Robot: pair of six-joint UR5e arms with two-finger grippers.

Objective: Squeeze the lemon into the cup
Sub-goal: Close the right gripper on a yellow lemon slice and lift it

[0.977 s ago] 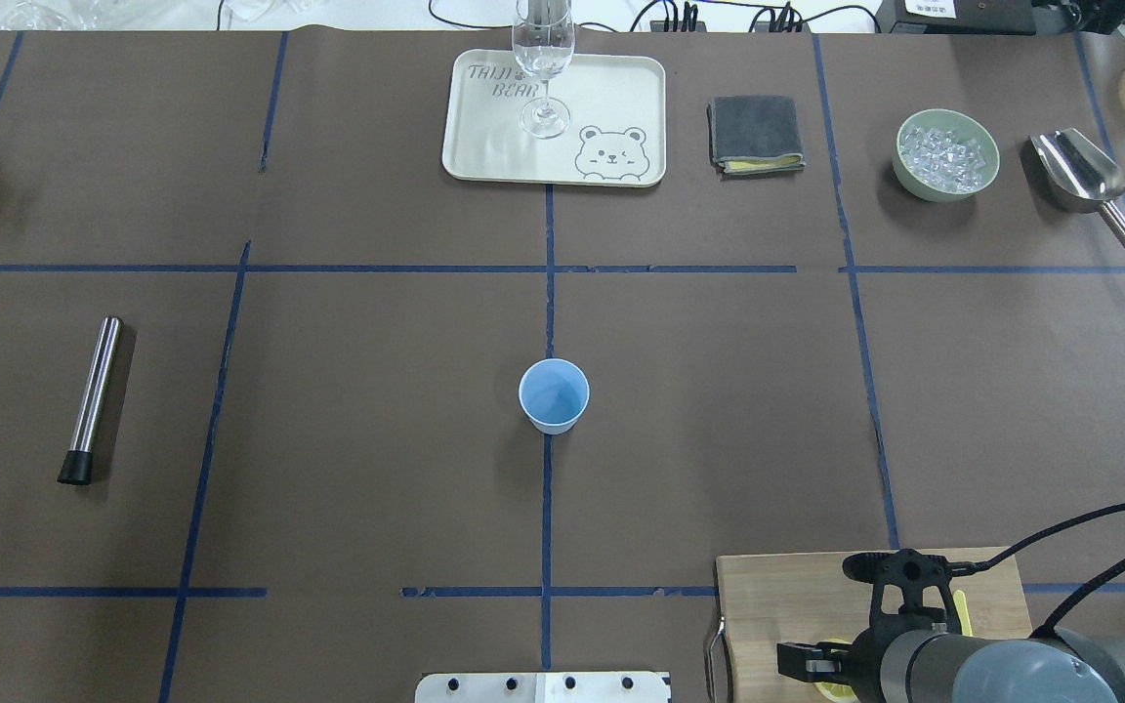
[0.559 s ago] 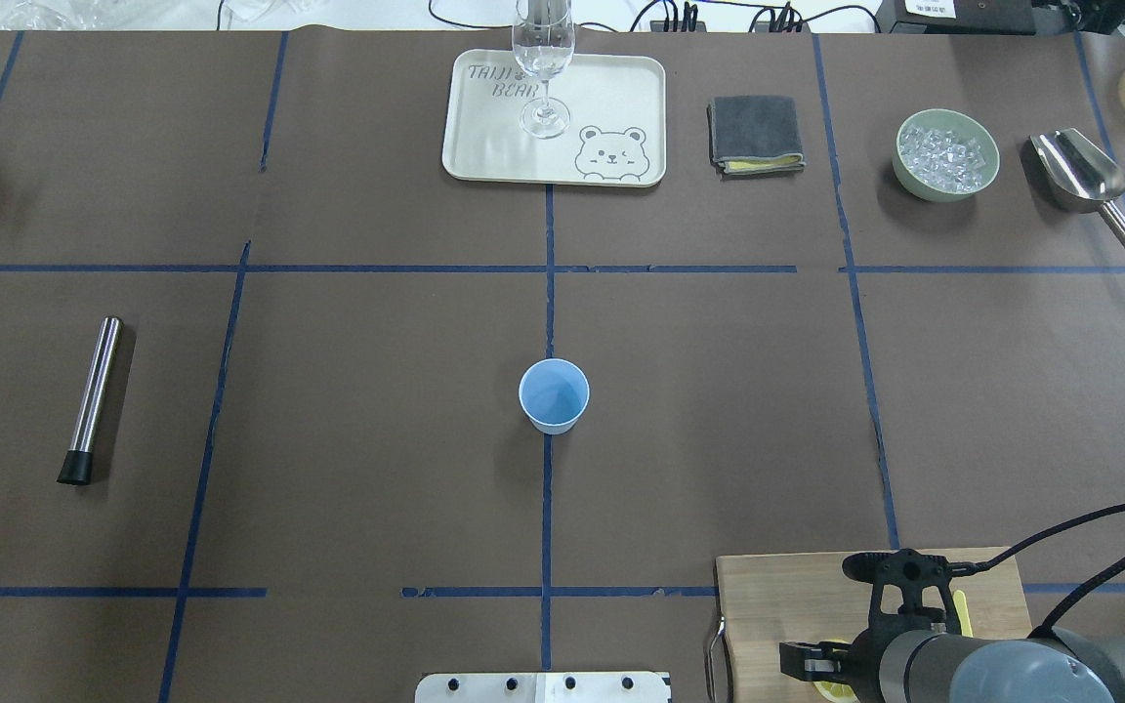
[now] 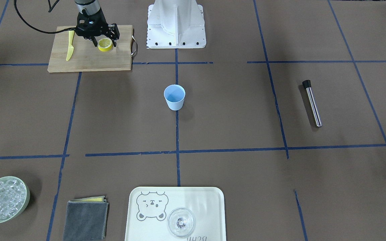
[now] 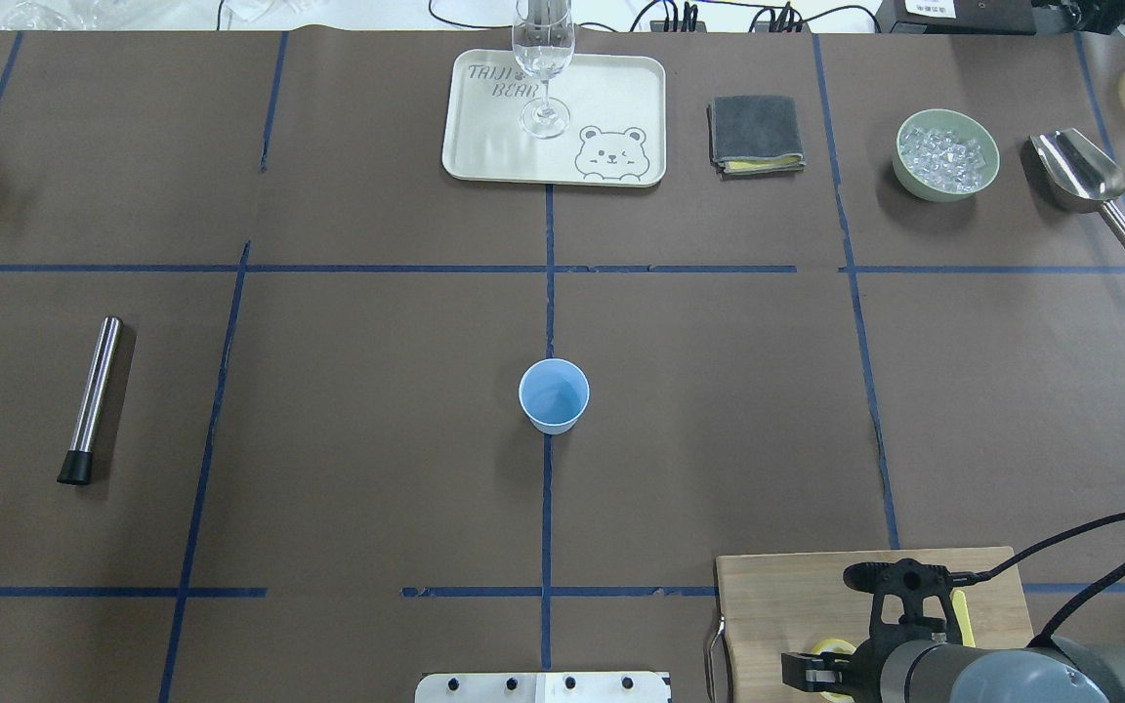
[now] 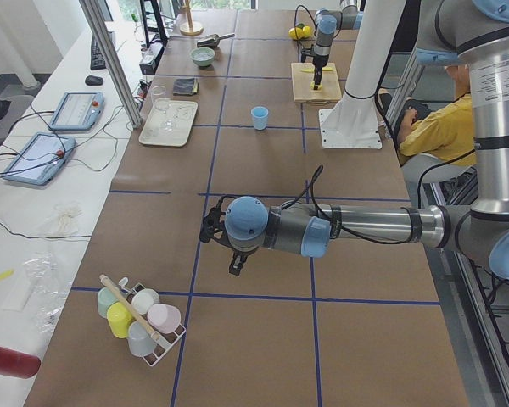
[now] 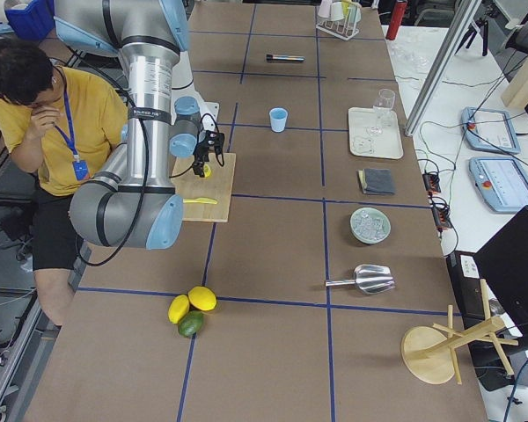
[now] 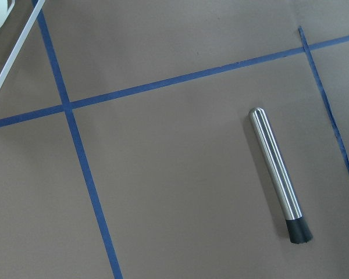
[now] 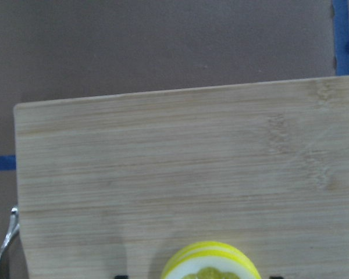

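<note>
- By my reading, the task was only beginning. The lemon slice (image 3: 105, 44) lay on the wooden cutting board (image 3: 89, 60) on the robot's right side, and no view showed it gripped or lifted.
- The right gripper (image 3: 105, 41) stood over the slice with its jaws apart, one finger on either side. The right wrist view showed a gap between each fingertip and the rind, so it held nothing.
- The pale blue cup (image 4: 554, 394) stood upright at the middle of the table, well apart from the board. It looked empty.
- Judging from this, everything remained to do: closing on the slice, carrying it over the cup, and squeezing.
- The left gripper (image 5: 235, 259) hung above the table, far from both cup and slice. It was open.
- Compared with the overhead picture a second earlier, the right wrist sat slightly nearer the robot's edge of the table. More of the slice's yellow rim showed on the far side of the gripper. The cup had not moved.
</note>
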